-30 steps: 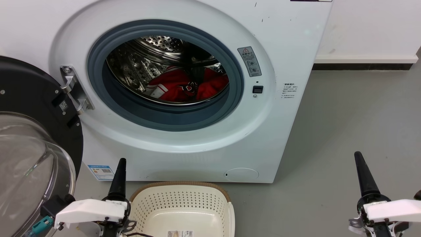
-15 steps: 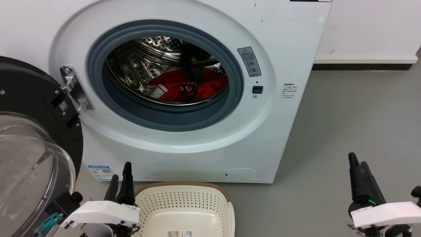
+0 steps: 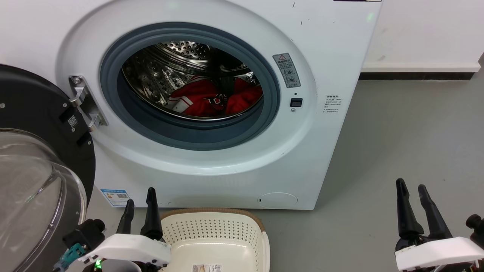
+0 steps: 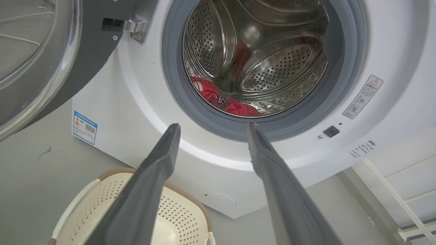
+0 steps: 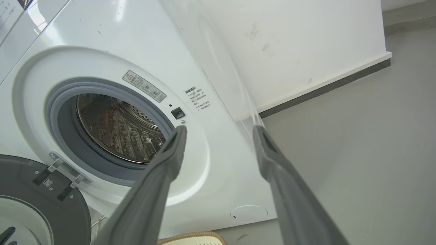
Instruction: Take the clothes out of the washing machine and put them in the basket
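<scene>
while the red clothes lie heaped at the bottom of the steel drum, both grippers hang low and near, short of the white washing machine. the left gripper, fingers parted and holding nothing, sits just left of the cream basket, which stands on the grey floor just before the machine's foot, below the opening. the right gripper, likewise spread and empty, is well off to the right over bare floor.

the head view gives the white trim and dark lettering on the clothes and the paper label on the basket's bottom. the left wrist view looks up past its own fingers into the drum, where the clothes show as a red strip low behind the gasket's lip. the right wrist view takes in the white wall and its dark skirting.

the black-rimmed bubble door stands swung wide to the left on its metal hinge. the thick grey gasket rings the opening between the grippers and the clothes. a warning label sits right of the opening, a blue sticker at the lower left.
</scene>
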`<state>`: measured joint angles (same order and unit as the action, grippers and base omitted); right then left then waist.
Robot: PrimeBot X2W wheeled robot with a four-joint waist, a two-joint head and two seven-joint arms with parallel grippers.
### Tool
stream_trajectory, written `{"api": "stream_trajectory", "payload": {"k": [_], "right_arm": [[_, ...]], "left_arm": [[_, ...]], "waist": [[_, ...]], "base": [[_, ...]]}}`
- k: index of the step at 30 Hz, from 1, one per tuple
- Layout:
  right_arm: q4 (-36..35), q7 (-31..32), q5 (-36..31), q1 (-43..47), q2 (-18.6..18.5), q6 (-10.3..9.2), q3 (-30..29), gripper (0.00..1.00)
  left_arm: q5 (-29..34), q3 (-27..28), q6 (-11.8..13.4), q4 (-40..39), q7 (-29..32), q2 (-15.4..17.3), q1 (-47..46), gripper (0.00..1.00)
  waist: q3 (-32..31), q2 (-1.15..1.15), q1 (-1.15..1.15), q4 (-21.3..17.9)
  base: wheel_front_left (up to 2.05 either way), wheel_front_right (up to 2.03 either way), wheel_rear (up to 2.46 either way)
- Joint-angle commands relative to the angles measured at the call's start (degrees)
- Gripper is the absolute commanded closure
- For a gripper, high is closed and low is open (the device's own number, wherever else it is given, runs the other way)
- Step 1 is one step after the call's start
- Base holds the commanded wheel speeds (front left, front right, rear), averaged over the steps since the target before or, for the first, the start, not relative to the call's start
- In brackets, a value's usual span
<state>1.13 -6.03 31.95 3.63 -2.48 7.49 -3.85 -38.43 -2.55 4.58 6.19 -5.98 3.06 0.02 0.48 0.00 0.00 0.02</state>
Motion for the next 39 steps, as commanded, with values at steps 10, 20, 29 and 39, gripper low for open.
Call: {"api": "stream_trajectory", "payload": {"k": [10, 20, 29, 39], "right_arm": [[-3.0, -2.0, -8.7, 1.1, -0.4, 0.00, 0.0, 0.00], [-4.6, -3.5, -15.0, 2.2, -0.4, 0.00, -0.1, 0.00], [-5.8, -4.7, -19.9, 3.4, -0.5, 0.00, 0.1, 0.00], [-6.9, -5.9, -24.5, 4.3, -0.5, 0.00, 0.0, 0.00]], "left_arm": [[8.0, -1.4, 1.7, -1.9, -2.1, 0.7, 0.8, 0.00], [14.1, -2.2, 2.9, -3.1, -3.6, 0.7, 1.6, 0.00], [19.1, -2.8, 3.6, -3.9, -4.8, 0.7, 2.5, 0.00], [23.8, -3.4, 4.0, -4.3, -6.0, 0.7, 3.1, 0.00]], "waist": [[0.1, 0.00, 0.00, 0.0], [0.3, 0.00, 0.00, 0.0], [0.3, 0.00, 0.00, -0.1], [0.2, 0.00, 0.00, -0.1]], "base": [[0.00, 0.00, 0.00], [0.00, 0.00, 0.00], [0.00, 0.00, 0.00], [0.00, 0.00, 0.00]]}}
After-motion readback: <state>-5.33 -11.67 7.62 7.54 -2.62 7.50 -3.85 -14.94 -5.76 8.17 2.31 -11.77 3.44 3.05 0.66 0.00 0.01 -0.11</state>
